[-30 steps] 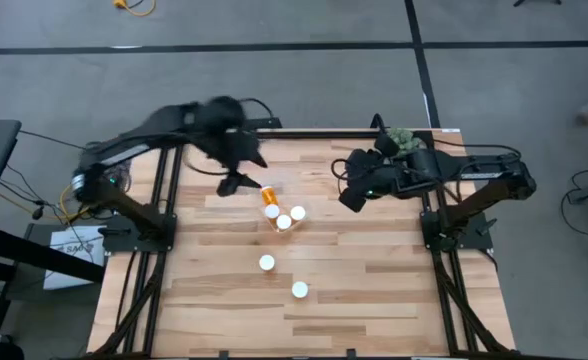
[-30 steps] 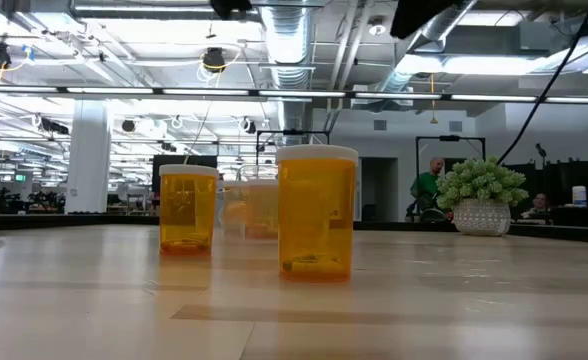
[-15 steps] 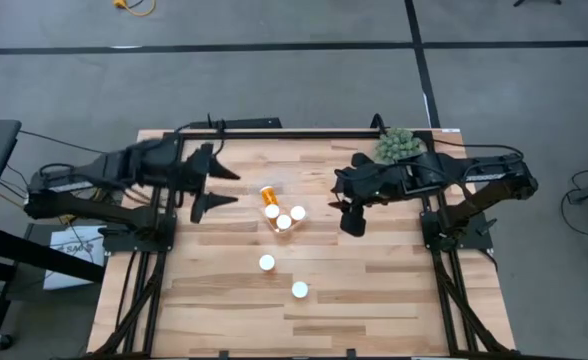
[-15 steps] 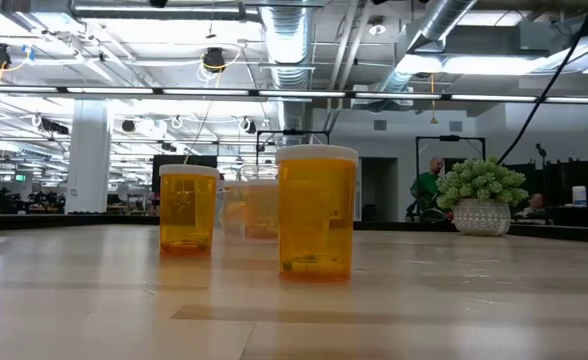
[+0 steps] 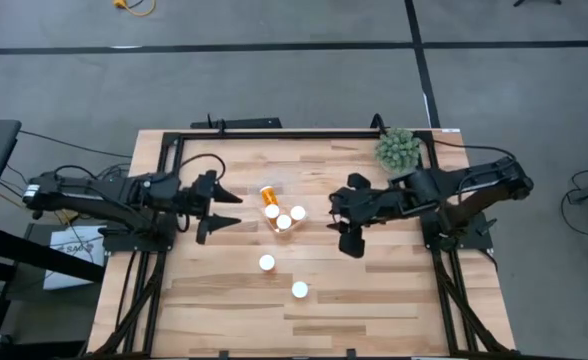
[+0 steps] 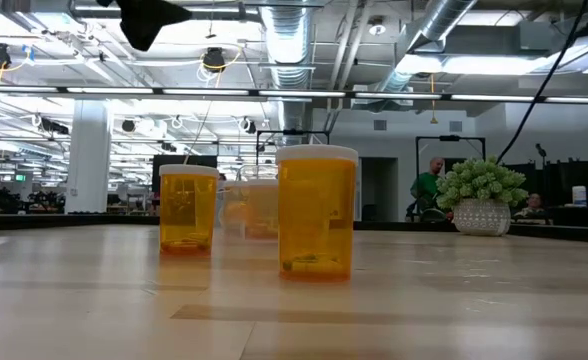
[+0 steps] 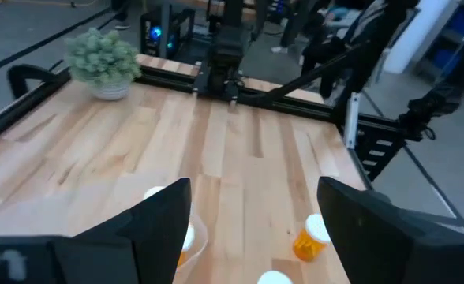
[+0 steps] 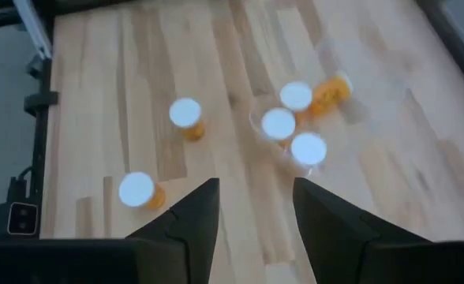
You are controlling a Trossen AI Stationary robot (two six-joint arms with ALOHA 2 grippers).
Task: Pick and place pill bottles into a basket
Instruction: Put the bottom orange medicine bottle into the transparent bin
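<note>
Two pill bottles (image 5: 300, 289) (image 5: 266, 262) stand apart on the near part of the pale wooden table (image 5: 374, 290). Farther in, three white-capped ones sit bunched in the clear basket (image 5: 285, 219), and another (image 5: 269, 195) lies tipped beside its far edge. The left gripper (image 5: 223, 207) hovers to the basket's left, fingers apart, empty. The right gripper (image 5: 345, 231) hovers to its right, open and empty. A green plant ball (image 5: 398, 148) occupies the far right corner. Beyond lies grey floor; overhead run ducts and strip lights. No lettering can be read.
</note>
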